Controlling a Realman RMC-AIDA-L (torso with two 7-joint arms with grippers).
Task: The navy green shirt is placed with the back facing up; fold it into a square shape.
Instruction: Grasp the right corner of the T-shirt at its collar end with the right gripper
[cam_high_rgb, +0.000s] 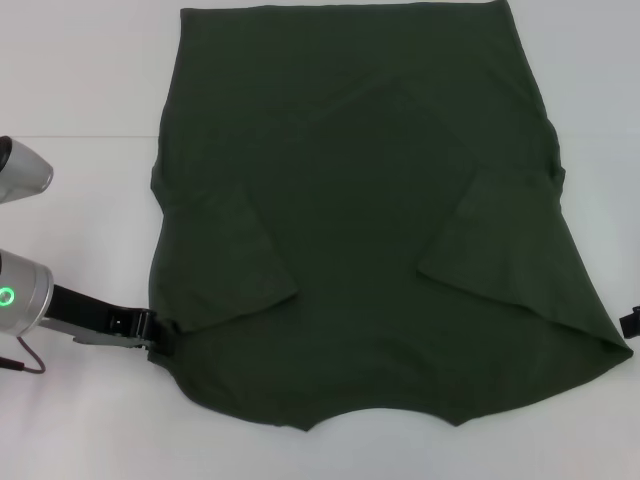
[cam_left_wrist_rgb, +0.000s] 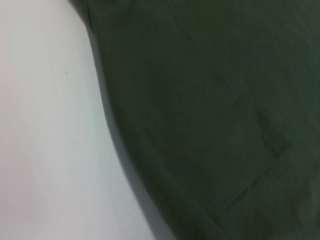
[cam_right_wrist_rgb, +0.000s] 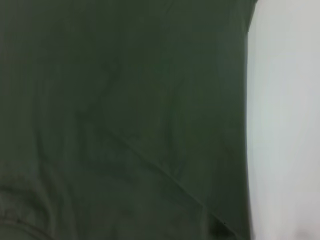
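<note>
Olive-green, the navy green shirt (cam_high_rgb: 370, 200) lay flat on the white worktop (cam_high_rgb: 80, 70), sleeves folded inward. The left gripper (cam_high_rgb: 160, 338) touched its near-left corner, the right gripper (cam_high_rgb: 632, 322) was beside its near-right corner; finger states could not be told.

Lab-like setup, bare white table (cam_high_rgb: 80, 420)

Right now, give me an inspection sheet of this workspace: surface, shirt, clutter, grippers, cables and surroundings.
Surface: white table, bare around the cloth.
Shirt: dark green, spread flat, both sleeves folded inward onto the body, neckline at the near edge; no lettering shows.
Clutter: nothing seen.
Left gripper: low at the shirt's near left corner, touching its edge.
Right gripper: only a sliver at the picture's right edge, beside the shirt's near right corner.
Cables: one thin dark cable by the left arm.
Surroundings: nothing seen.
</note>
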